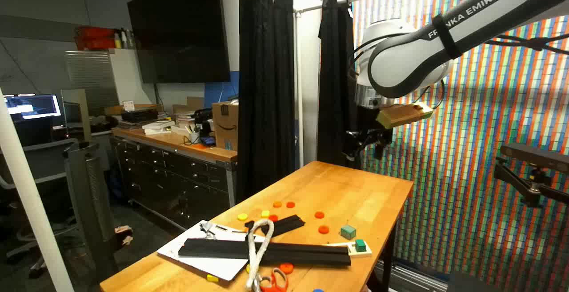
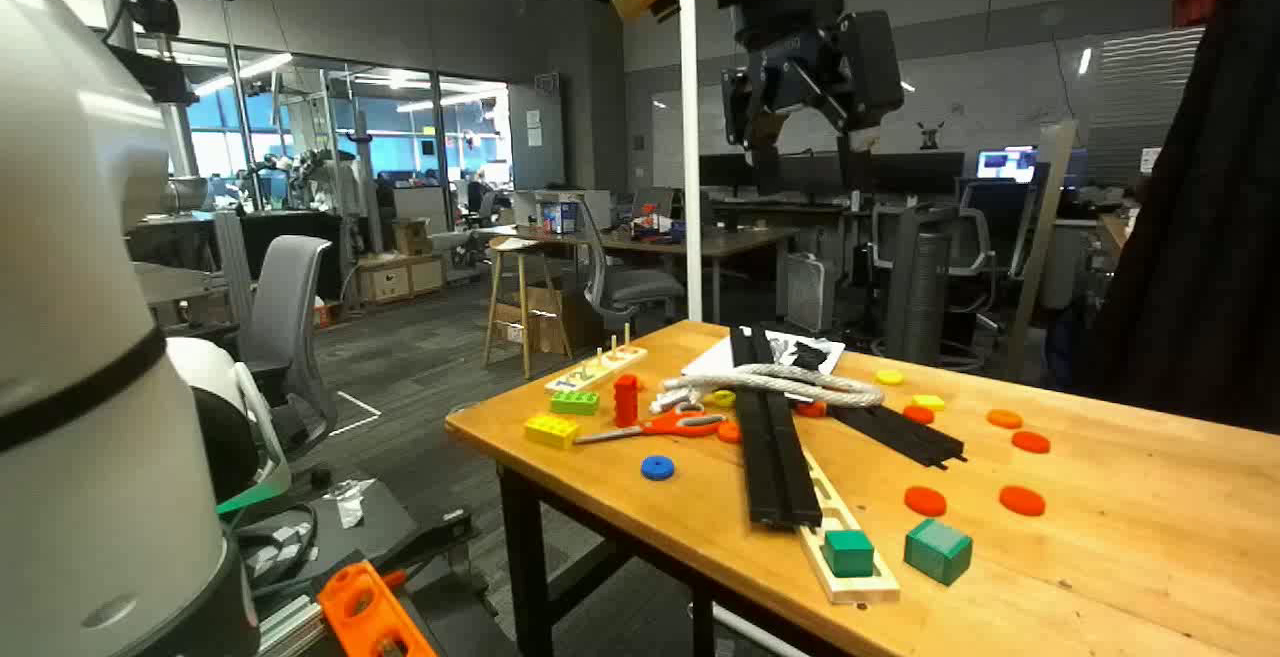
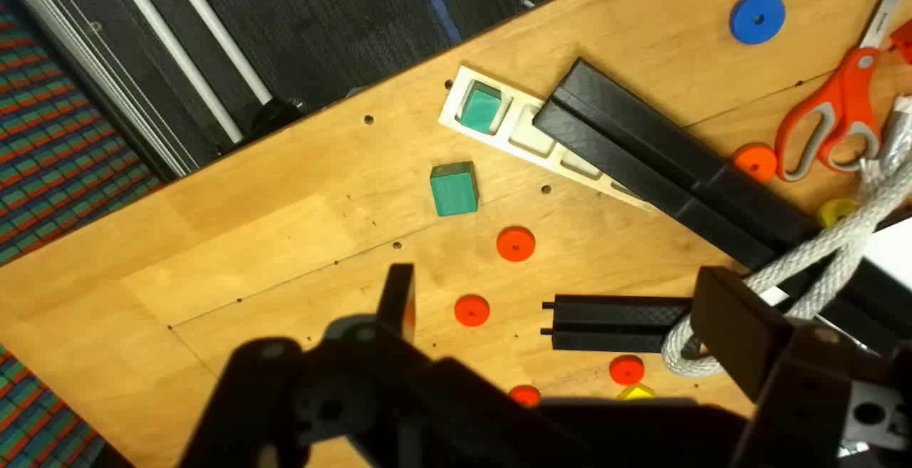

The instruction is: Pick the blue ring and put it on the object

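The blue ring (image 2: pixel 657 468) lies flat on the wooden table near its edge, beside the scissors. It shows at the upper right of the wrist view (image 3: pixel 757 18) and is cut by the bottom edge of an exterior view (image 1: pixel 318 290). A wooden board with upright pegs (image 2: pixel 597 369) stands at a table corner; I cannot tell if it is the named object. It is out of the wrist view. My gripper (image 2: pixel 812 177) is open and empty, high above the table and apart from the ring. Its fingers are wide apart in the wrist view (image 3: pixel 559 290).
Orange-handled scissors (image 2: pixel 685 422), a red block (image 2: pixel 626 400), a green brick (image 2: pixel 575 403) and a yellow brick (image 2: pixel 552 430) are near the ring. A long black track (image 2: pixel 770 457), white rope (image 2: pixel 790 383), several orange discs (image 2: pixel 1022 500) and a green block (image 2: pixel 938 551) lie across the table.
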Robot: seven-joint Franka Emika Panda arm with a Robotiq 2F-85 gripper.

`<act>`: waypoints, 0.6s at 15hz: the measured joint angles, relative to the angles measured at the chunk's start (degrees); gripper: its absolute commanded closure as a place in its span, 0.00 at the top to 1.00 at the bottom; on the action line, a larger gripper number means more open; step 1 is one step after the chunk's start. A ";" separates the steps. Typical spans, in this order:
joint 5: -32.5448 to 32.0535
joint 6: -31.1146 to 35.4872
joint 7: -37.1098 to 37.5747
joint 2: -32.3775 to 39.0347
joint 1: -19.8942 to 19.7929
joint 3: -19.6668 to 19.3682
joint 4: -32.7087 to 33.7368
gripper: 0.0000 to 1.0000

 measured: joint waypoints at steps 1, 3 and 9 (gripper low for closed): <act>0.00 0.00 0.00 -0.05 0.00 0.00 0.29 1.00; 0.00 0.00 0.00 -0.23 0.00 0.00 0.71 1.00; 0.01 -0.04 0.00 0.27 0.20 0.00 0.43 1.00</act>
